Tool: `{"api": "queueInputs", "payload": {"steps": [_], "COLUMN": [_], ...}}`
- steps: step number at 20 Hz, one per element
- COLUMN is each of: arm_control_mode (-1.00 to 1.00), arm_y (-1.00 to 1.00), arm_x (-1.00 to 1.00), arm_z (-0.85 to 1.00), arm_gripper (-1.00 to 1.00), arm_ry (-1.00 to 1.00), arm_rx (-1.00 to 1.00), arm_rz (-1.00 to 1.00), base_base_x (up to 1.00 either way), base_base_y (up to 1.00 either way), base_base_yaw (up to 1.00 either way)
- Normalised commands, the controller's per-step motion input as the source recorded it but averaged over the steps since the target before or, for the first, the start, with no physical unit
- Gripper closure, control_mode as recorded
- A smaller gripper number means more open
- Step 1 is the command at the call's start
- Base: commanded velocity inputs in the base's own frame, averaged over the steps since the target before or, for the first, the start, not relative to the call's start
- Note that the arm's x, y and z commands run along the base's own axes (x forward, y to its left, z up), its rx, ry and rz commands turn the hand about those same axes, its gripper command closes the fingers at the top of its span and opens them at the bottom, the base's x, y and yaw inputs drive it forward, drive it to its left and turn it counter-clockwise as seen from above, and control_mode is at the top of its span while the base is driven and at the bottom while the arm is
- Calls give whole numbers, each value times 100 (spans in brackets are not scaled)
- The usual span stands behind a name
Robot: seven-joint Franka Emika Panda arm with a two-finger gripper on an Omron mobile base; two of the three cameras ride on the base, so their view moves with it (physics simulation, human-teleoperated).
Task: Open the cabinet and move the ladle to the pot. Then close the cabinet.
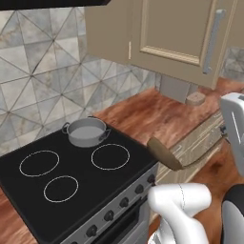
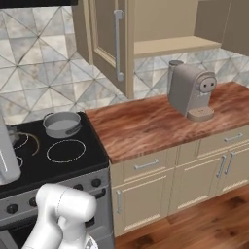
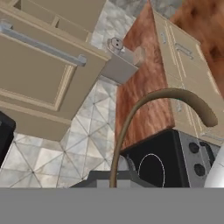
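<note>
Stove-side ladle (image 1: 164,154), pincer hidden

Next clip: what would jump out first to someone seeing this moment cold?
The ladle hangs in the air over the stove's front right corner, its thin curved handle running back toward the arm. Behind it the cabinet stands open above the wooden counter, both doors swung out, a bare shelf showing. The grey pot waits on the stove's back burner, with nothing in it.

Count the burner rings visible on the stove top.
3 bare rings in the left base view: back left, front left, right. The pot may cover a fourth.
</note>
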Motion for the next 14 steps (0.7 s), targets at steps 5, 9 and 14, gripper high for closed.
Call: {"api": "queueInputs", "payload": {"steps": [5, 9, 14], "arm_control_mode": [-100, -100, -100], "arm_y": [0, 10, 2], "arm_x": [37, 53, 53], "arm_z": [-4, 0, -4], "arm_gripper": [100, 100, 100], "arm_ry": [0, 0, 0], "arm_rx": [0, 0, 0], "arm_rz": [-22, -22, -19], "base_base_x": [12, 0, 0], "base_base_y": [2, 0, 0], "base_base_yaw": [-8, 0, 0]}}
